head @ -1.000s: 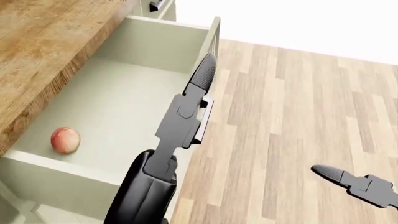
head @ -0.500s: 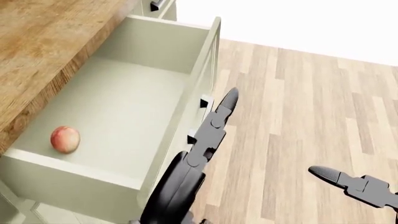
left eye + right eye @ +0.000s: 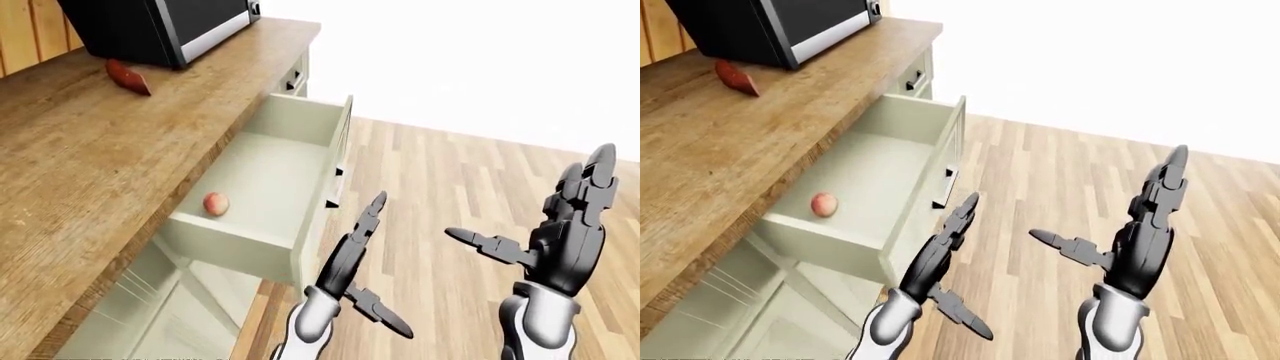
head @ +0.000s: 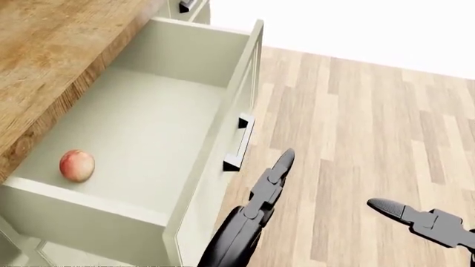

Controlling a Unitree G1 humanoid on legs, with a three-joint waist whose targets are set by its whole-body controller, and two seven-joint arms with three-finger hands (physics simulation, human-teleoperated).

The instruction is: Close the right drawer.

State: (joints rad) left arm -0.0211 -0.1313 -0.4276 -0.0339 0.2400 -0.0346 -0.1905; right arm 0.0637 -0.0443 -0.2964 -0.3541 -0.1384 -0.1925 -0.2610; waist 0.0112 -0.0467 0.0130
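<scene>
Head view: drawer (image 4: 148, 128) wide open, left hand (image 4: 260, 206) fingers spread beside its handle (image 4: 238, 143); push next.

Left hand (image 3: 352, 262) open, fingers splayed, right hand (image 3: 560, 232) open — raised upright

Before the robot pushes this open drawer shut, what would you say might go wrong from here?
1. The left hand is open beside the pale drawer front, touching nothing; a push near the metal bar handle could snag a finger.
2. The round reddish fruit lies loose on the drawer floor; a hard shove would probably send it rolling against a wall.
3. The right hand, raised with fingers spread over the wooden plank floor, does not help, so a one-sided push may skew the drawer.
</scene>
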